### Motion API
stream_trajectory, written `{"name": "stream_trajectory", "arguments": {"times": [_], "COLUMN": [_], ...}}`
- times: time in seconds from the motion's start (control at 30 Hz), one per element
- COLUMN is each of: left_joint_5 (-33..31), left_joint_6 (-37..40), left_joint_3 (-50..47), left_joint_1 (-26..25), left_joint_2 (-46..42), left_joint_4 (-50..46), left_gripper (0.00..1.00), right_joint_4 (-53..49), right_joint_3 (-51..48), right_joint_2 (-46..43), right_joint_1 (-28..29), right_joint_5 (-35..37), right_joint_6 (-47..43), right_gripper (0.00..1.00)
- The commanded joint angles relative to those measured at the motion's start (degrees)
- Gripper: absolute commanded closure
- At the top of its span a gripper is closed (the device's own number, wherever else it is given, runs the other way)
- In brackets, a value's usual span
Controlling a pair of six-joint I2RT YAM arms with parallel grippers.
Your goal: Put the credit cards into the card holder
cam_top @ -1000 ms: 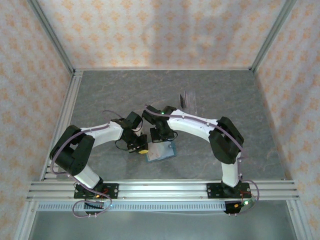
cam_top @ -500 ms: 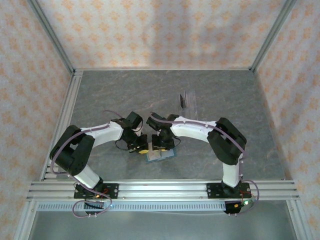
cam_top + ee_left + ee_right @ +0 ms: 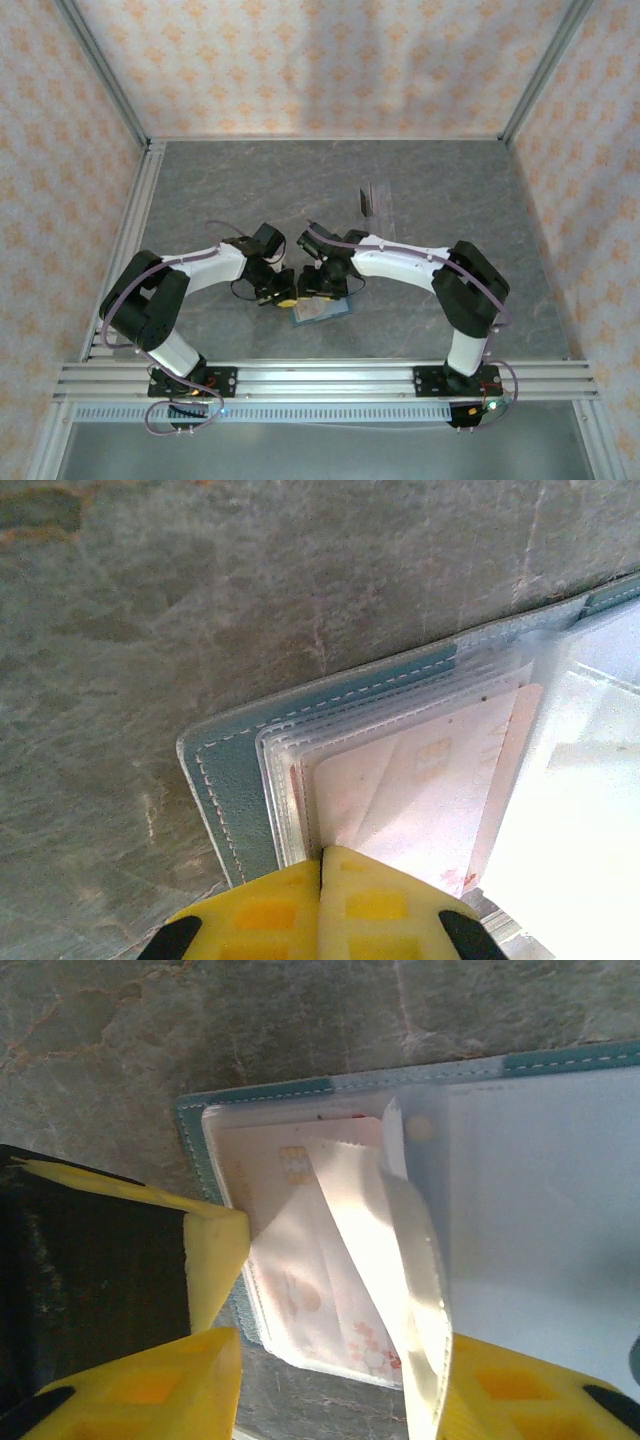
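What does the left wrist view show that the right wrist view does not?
Left wrist: the left gripper with fingers pressed together, and the layered edges of the clear sleeves. Right wrist: the right gripper, fingers apart, and one sleeve lifted up. Both: the open teal card holder on the grey table, a pale pink credit card inside.

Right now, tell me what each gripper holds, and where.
Nothing clearly. The left gripper is shut, tips pressing the edge of the card holder; the right gripper is open around a clear sleeve, not clamping it.
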Motion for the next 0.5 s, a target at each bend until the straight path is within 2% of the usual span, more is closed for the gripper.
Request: {"name": "stream_trajectory", "arguments": {"times": [0.0, 0.1, 0.27, 0.47], "left_joint_5": [-4.67, -4.74, -4.84, -4.84], "left_joint_6": [0.69, 0.77, 0.77, 0.95], "left_joint_3": [-1.50, -1.41, -1.44, -1.43], "left_joint_1": [-0.97, -1.02, -0.99, -0.98], "left_joint_2": [2.74, 2.82, 2.80, 2.94], "left_joint_4": [-2.13, -2.26, -2.48, -2.60], "left_gripper": [1.00, 1.00, 1.00, 1.00], "right_joint_4": [-3.98, -7.23, -11.29, -11.26], "right_joint_3": [1.62, 3.48, 4.59, 3.89], "right_joint_2": [-0.09, 0.74, 1.69, 3.28], "right_joint_1": [-0.09, -0.04, -0.21, -1.17], "right_joint_5": [2.82, 5.31, 9.65, 11.10], "right_joint_6": [-1.07, -2.48, -3.39, -3.37], "right_gripper": [0.55, 0.62, 0.81, 0.90]}}
